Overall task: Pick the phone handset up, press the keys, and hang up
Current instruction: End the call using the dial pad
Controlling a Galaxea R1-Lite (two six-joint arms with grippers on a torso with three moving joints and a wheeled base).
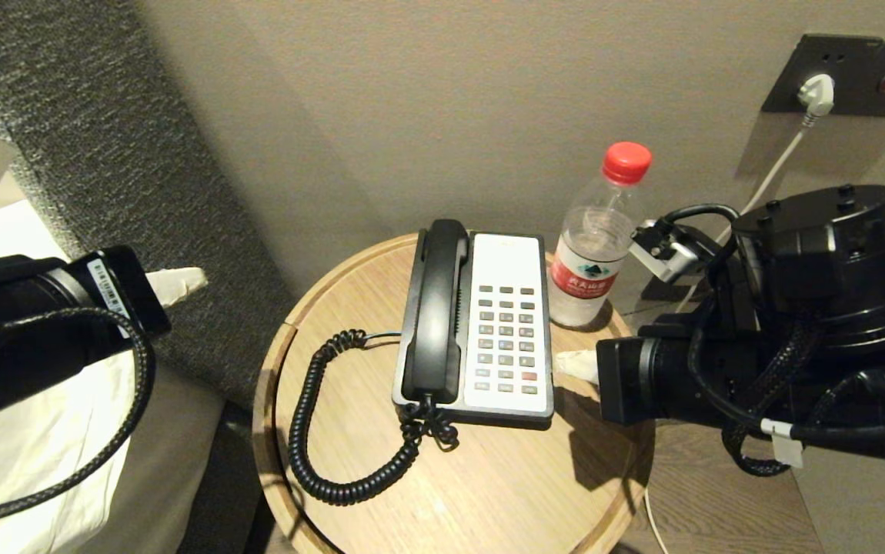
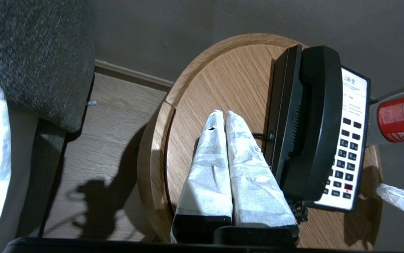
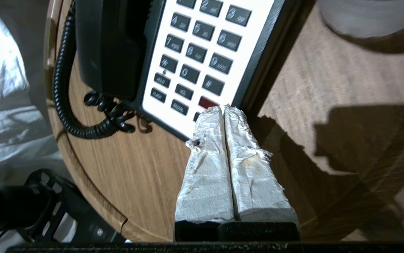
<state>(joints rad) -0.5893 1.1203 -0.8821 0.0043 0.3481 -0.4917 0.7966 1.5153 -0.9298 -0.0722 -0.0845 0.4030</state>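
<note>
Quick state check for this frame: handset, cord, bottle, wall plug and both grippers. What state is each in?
Handset: on its cradle, untouched.
Cord: slack, looped on the table.
Bottle: upright, red cap on, beside the phone.
Plug: in the wall socket.
Left gripper: shut, empty, off the table's left.
Right gripper: shut, empty, at the phone's near right corner.

A glossy black phone handset (image 1: pixel 436 308) is lying beside white keypad (image 1: pixel 505 323); red cap (image 1: pixel 626 161) is topping the clear bottle (image 1: pixel 589 265).
</note>
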